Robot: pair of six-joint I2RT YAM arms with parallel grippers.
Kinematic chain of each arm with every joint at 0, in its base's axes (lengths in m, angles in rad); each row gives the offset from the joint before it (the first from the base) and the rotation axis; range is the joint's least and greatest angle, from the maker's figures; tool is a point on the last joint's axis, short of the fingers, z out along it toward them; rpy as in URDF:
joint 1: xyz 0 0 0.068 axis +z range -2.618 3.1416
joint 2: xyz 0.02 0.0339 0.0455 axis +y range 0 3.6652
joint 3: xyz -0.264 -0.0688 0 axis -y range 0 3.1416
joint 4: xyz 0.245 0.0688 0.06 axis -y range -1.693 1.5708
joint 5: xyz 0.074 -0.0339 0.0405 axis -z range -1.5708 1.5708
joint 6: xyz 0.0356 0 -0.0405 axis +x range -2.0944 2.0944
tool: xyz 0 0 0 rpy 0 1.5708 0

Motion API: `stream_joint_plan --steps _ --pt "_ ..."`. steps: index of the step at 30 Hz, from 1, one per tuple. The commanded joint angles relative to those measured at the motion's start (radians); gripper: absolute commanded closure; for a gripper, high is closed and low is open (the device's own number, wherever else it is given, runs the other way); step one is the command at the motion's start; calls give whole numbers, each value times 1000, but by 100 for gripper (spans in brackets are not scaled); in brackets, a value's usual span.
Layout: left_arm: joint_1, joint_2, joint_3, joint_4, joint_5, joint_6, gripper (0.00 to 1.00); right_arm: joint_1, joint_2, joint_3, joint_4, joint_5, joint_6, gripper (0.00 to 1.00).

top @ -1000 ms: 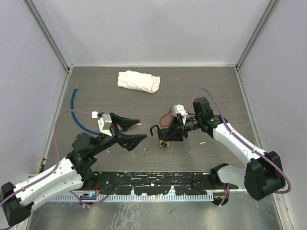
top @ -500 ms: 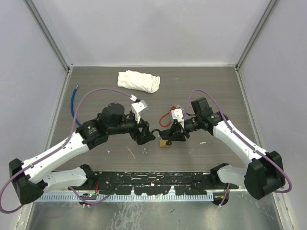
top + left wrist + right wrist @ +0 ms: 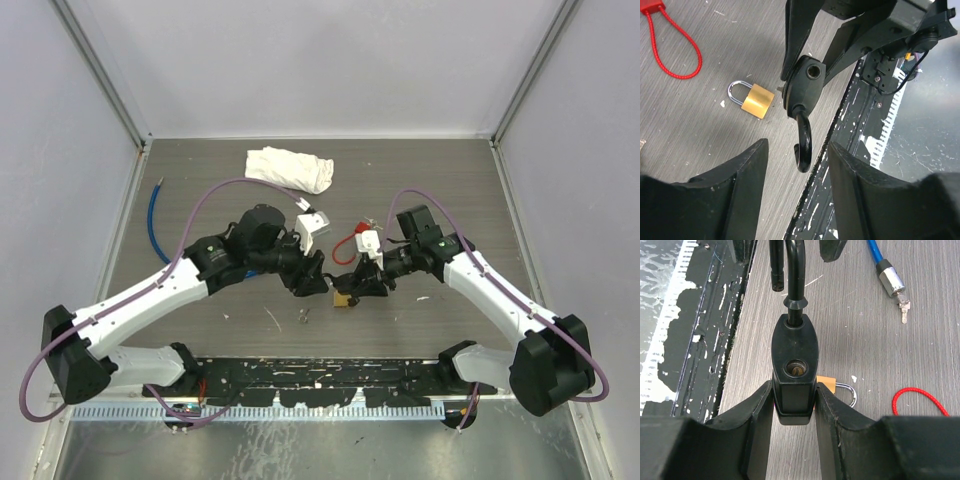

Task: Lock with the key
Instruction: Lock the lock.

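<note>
Left end effector (image 3: pixel 796 144) swung in, open; right end effector (image 3: pixel 794 390) grips padlock (image 3: pixel 794 350), shackle (image 3: pixel 795 270) pointing leftward.

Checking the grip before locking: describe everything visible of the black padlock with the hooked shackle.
The black padlock has a rounded, matte, plastic-looking body and a glossy black shackle swung open, its free end out of the round socket in the body's shoulder. The right gripper clamps the body on both sides, shackle pointing toward the left gripper, whose open fingers flank the hook without touching.
</note>
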Motion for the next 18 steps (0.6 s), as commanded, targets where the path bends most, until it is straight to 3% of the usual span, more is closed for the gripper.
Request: stream_joint_plan --steps 1,7,18 --pt "0 10 52 35 51 9 49 10 -12 62 23 -59 -20 99" --pt "1 36 61 33 79 8 59 12 -13 61 24 -60 -21 99" --pt "12 47 75 27 89 10 66 20 -11 60 12 -51 -37 99"
